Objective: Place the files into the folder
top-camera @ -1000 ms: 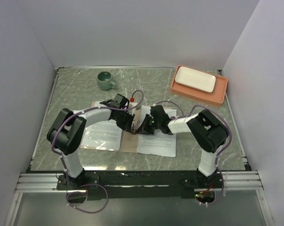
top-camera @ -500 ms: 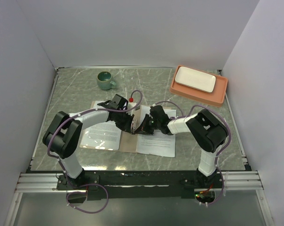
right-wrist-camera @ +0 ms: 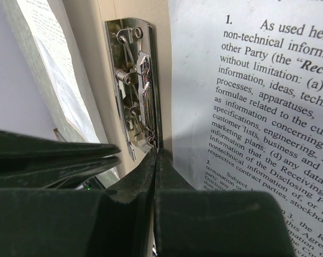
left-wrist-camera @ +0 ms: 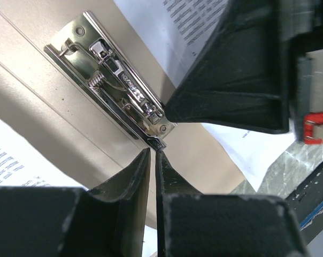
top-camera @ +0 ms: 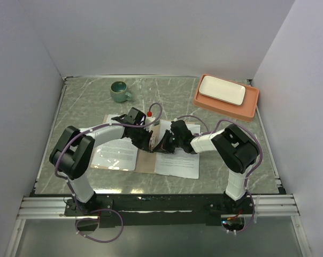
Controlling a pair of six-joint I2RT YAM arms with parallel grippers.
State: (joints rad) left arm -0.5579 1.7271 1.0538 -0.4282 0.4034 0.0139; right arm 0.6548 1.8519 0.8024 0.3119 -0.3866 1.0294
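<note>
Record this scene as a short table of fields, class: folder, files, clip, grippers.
folder: open flat
files: printed sheets lying on both halves
metal clip: at the folder's centre, between the sheets
left gripper: nearly closed at the clip's end; grip unclear
right gripper: shut, tip at the clip
elsewhere: green cup; white plate in orange tray

Your arms reach inward, wrists nearly meeting.
Right gripper (right-wrist-camera: 155, 156) pressed shut; left gripper (left-wrist-camera: 152, 154) shows only a thin slit between its fingers (left-wrist-camera: 133, 179).

Bright, even light — clip (left-wrist-camera: 116, 88) on folder (left-wrist-camera: 38, 101) glints, foreground soft.
</note>
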